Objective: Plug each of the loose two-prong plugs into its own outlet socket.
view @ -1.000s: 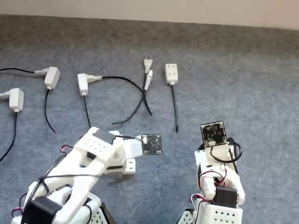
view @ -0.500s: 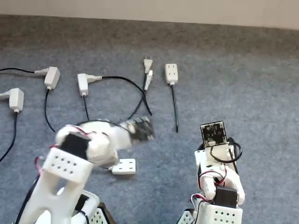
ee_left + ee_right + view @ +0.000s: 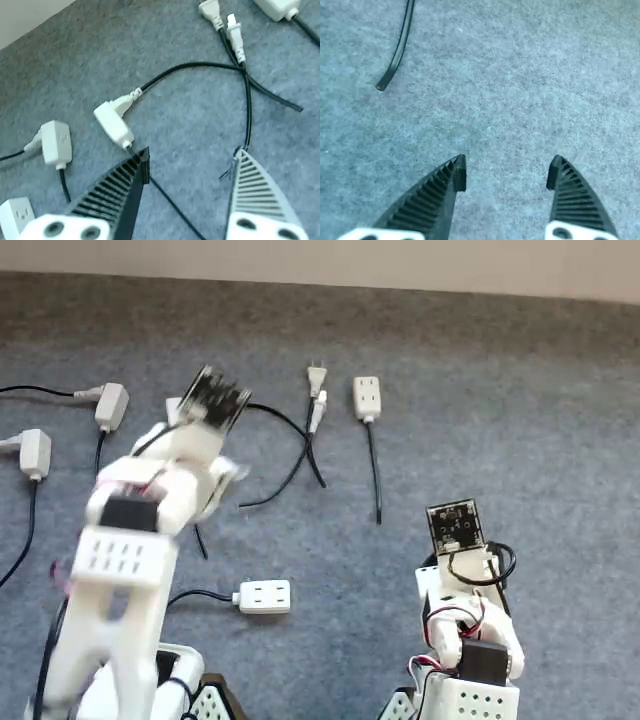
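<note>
Claws both gaped empty: L claw (image 3: 192,155) hung far left, prob. to grab loose plugs (image 3: 234,35) near it; R claw (image 3: 507,162) sat near right.

Grey carpet (image 3: 520,420) covers whole surface. White socket block (image 3: 265,596) lower centre; second socket block (image 3: 367,397) upper centre, loose plugs (image 3: 316,374) just left; black cords (image 3: 374,472) trailing below.

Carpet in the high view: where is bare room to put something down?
Bare right of the far socket and its cord, and between the near socket and the right arm. Crowded around the two plugs and crossed cords.
</note>
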Available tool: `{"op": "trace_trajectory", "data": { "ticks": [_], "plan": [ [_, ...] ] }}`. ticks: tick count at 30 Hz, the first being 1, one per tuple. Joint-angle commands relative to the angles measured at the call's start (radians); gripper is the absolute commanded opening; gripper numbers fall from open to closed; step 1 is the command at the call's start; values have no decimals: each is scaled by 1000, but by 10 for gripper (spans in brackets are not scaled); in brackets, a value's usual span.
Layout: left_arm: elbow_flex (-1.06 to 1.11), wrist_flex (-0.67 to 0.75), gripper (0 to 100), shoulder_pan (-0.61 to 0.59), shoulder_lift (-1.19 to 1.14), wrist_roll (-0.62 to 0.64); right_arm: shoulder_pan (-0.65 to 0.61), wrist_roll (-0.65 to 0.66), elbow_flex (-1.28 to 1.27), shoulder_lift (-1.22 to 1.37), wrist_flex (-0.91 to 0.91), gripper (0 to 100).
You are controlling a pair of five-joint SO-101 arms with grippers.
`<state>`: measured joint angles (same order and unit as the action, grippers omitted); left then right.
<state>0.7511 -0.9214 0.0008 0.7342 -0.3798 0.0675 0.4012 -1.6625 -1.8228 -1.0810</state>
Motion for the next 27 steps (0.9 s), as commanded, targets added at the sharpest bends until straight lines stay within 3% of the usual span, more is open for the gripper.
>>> {"op": "trace_trajectory", "data": {
  "ticks": [1, 7, 13, 27],
  "plan": [
    [-326, 25, 256, 97, -398, 58, -12, 12, -122, -10, 7, 263],
    [-730, 25, 256, 180, -928, 75, -12, 9, -124, -10, 27, 263],
    [-993, 23, 256, 191, -1254, 75, -12, 12, -124, -10, 25, 263],
    [-1147, 25, 223, 197, -1468, 69, -12, 14, -124, -10, 24, 263]
  ]
}}
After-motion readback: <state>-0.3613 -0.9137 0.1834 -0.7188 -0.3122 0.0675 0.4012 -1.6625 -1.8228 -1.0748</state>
